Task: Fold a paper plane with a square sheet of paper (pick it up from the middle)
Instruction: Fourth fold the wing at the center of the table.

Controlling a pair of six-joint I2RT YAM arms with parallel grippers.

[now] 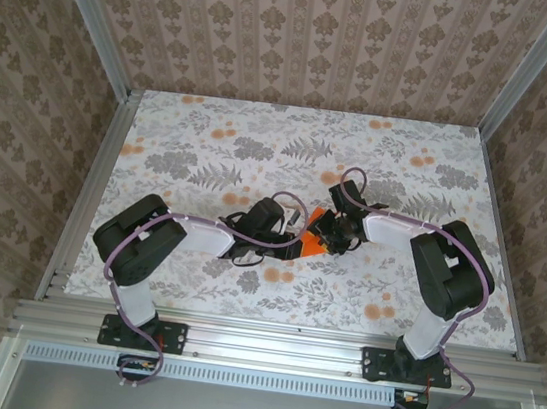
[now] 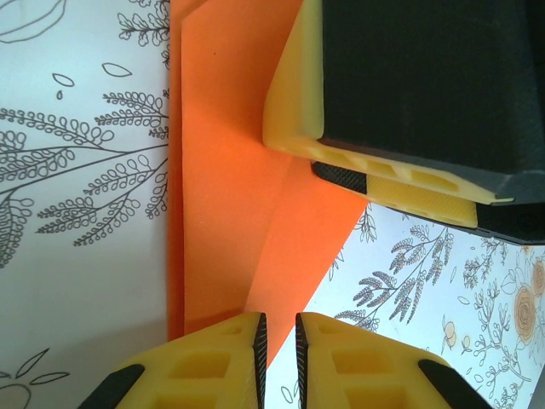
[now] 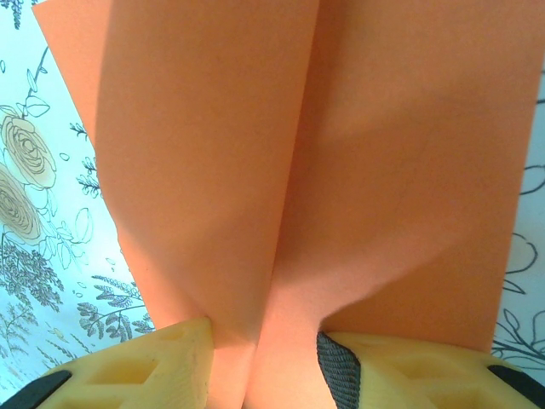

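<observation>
**benchrat:** Ok so your right gripper is open over the orange paper. A fold of it runs straight down between the two yellow fingers and fans out ahead of them, with a crease up the middle. The jaws sit partway apart with the paper loose in the gap, so that's not a hold.

**foldy_mcfold:** Agreed. From your left wrist you can see the right gripper ahead and off to the right of your left fingers, with its yellow tips over the right side of the paper. The sheet is spread on the flowery counter just in front of your left gripper. It's layered along its left edge, and a diagonal fold line runs down toward your fingertips.

**benchrat:** And your left one? Jaws look narrow to me, just a thin slit between the pads.

**foldy_mcfold:** Yep, narrow. The near corner of the paper tapers right down to that slit and meets the left pad. Honestly I can't tell whether you're nipping it or just sitting over it.

**benchrat:** From overhead, your left gripper and right gripper are nose to nose around the middle of the counter. The paper pokes out as a small orange triangle between them, on the near side of the right gripper.
</observation>
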